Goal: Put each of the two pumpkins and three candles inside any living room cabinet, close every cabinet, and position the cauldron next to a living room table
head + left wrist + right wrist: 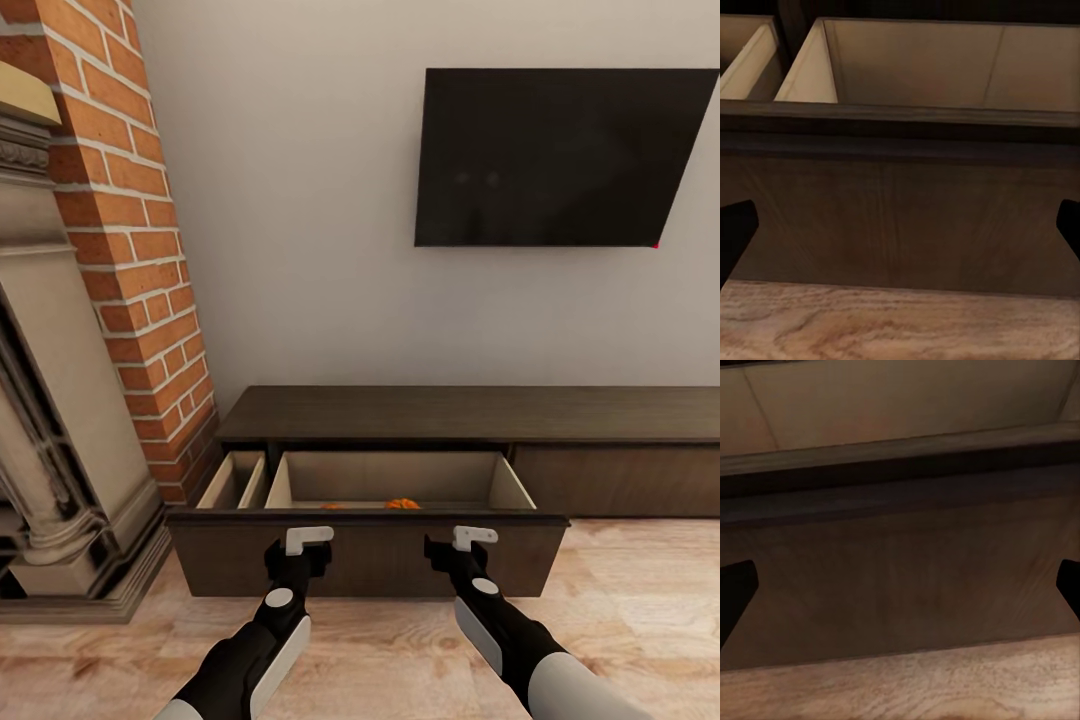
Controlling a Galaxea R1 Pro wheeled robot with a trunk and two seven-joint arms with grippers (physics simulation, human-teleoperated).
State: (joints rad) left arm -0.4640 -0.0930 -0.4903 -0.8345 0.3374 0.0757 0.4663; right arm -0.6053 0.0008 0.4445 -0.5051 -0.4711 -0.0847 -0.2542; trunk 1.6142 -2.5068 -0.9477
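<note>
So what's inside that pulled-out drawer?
In the head view, the top of an orange pumpkin peeks over the open drawer's front edge, with a hint of orange beside it. The drawer floor is hidden by that front, so anything else inside cannot be seen.

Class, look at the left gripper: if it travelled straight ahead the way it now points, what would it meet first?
Most likely the dark wood front panel of the open drawer: the left gripper, open and empty, faces it squarely. How near it is cannot be judged.

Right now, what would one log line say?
drawer: open | pumpkin: inside | left tool: open, empty | right tool: open, empty | both at drawer front
</note>
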